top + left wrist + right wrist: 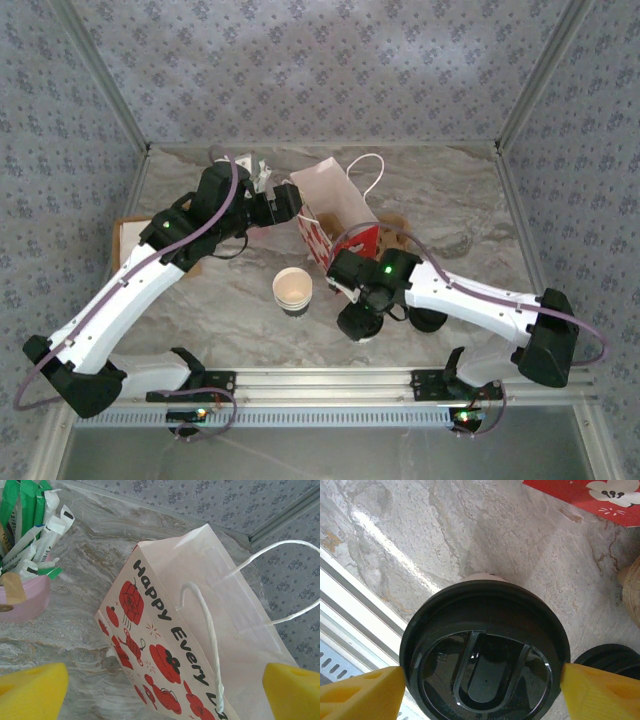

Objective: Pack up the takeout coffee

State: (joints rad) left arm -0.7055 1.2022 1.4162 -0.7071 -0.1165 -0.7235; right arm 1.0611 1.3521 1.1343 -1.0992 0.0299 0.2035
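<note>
The takeout coffee stands on the marble table near the front rail, its round black lid facing my right wrist camera. My right gripper straddles it, and the yellow pads are still open above the lid's rim on both sides. From above, the lidded cup sits under the right wrist. A white paper bag with red prints and "Happy Every" lettering stands at the table's middle. My left gripper hangs open just beside it, apart from the paper.
A stack of lidless white cups stands left of the coffee. Another black lid is to its right. A pink cup of sachets sits at the back left. A woven item lies by the bag's red base.
</note>
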